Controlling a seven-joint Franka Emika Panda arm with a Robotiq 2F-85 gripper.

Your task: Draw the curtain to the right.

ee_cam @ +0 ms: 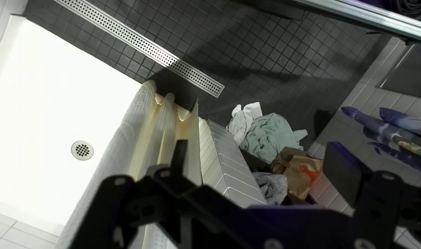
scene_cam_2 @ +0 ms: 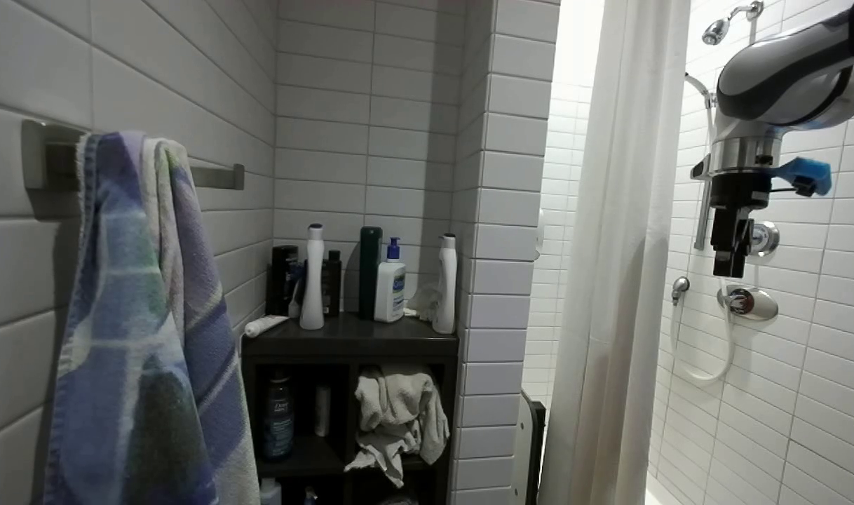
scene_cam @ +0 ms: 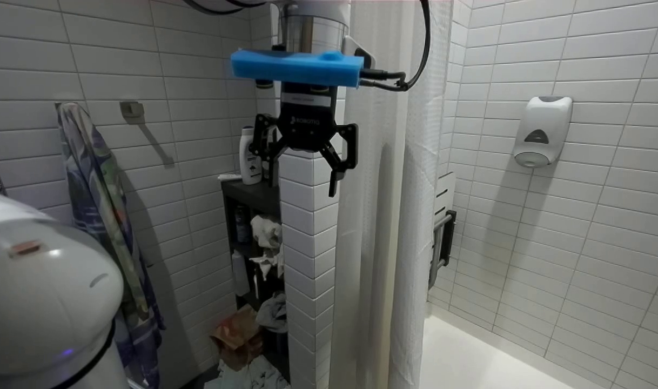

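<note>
Near the tall white fabric curtain (scene_cam: pixel 385 232), your black two-fingered claw (scene_cam: pixel 302 183) hangs spread wide, likely for straddling it.

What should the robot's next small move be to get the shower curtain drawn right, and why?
Probably ease the open gripper toward the white shower curtain until a fold sits between its jaws. They stand apart with nothing clasped, and the curtain hangs in gathered folds beside the tiled column, so it likely needs a grip before any pull right.
</note>
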